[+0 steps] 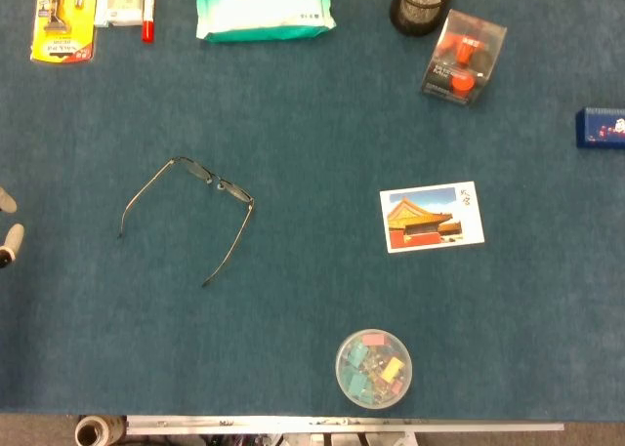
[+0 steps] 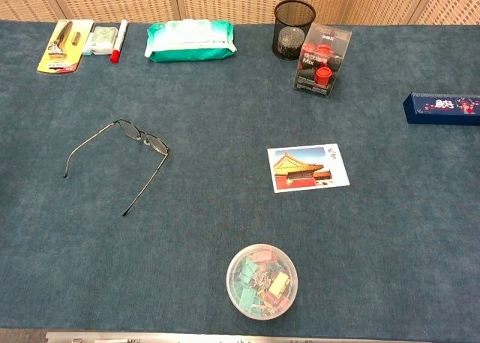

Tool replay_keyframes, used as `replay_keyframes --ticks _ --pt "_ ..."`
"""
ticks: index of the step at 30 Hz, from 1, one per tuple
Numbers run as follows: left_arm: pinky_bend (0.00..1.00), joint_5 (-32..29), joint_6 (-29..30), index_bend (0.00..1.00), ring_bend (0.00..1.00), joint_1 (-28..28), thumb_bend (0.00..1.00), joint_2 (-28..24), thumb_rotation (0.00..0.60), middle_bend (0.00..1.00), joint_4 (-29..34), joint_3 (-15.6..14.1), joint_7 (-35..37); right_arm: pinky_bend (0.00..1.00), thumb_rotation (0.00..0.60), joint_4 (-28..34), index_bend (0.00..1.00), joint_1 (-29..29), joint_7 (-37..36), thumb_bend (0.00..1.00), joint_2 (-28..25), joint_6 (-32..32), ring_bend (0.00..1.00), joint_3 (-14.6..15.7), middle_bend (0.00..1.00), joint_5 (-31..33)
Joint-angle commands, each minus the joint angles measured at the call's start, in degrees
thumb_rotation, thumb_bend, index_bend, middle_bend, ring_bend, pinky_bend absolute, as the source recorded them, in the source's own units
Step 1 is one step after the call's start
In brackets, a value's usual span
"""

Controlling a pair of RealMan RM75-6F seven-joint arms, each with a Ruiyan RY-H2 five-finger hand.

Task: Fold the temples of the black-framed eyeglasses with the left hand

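Black-framed eyeglasses, thin wire rims with both slender temples swung open, lie flat on the blue felt-like table mat, well right of the left hand. Only pale fingertips show at the frame edge; whether they are spread cannot be told.

Blue-carpeted table bearing open eyeglasses, postcard, tub of clips, wipes pack, mesh cup and razor card.
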State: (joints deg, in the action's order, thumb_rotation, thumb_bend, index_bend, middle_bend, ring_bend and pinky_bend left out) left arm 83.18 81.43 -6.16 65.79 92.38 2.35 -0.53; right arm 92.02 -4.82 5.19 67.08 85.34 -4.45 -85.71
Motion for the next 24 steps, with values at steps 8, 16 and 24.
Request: replay_keyframes --ticks 8,16,24 --pt "0.53 0.4 0.0 0.48 0.37 0.2 0.29 -0.3 0.600 0.49 -0.1 -0.7 -0.7 0.66 0.600 -1.1 0.58 -1.2 -0.9 0.61 0.9 -2.1 0.42 -0.2 0.52 0.4" --pt "0.53 3.4 -1.5 0.48 0.37 -1.6 0.29 -0.1 0.600 0.49 -0.1 -1.1 0.9 0.66 0.600 1.7 0.58 -3.2 -3.4 0.60 -0.9 -1.1 0.42 -2.2 0.52 -1.9" --pt "0.43 9.2 -3.6 0.47 0.35 -4.9 0.29 0.5 0.600 0.46 -0.8 -2.3 5.0 0.66 0.600 3.1 0.58 -5.1 -2.5 0.60 -2.0 -0.9 0.42 -4.5 0.52 -1.8"
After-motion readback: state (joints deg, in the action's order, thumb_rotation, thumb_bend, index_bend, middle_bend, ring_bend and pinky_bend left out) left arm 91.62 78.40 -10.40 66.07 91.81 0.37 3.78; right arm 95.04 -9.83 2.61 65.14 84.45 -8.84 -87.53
